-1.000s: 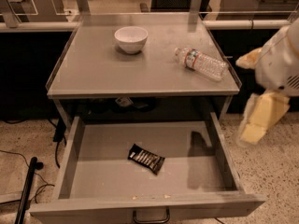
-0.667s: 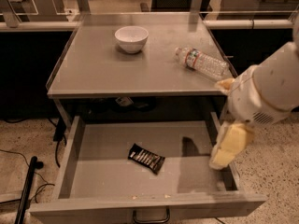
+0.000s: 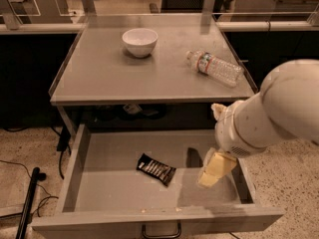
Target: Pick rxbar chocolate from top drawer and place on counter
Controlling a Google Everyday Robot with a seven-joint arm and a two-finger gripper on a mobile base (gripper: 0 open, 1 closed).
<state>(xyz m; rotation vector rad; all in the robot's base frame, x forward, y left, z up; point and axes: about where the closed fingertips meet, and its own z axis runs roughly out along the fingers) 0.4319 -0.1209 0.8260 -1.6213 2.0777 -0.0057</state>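
Camera view: gripper (image 3: 211, 170) hangs over right side of open top drawer (image 3: 79, 159), apart from rxbar chocolate (image 3: 156, 169) lying flat mid-drawer. Its opening: fully open.

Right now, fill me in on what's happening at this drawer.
The robot's gripper hangs over the right part of the open top drawer. The rxbar chocolate lies flat on the drawer floor nearer the middle, apart from the gripper and not yet picked up. On the counter above sit a white bowl and a clear water bottle lying on its side.
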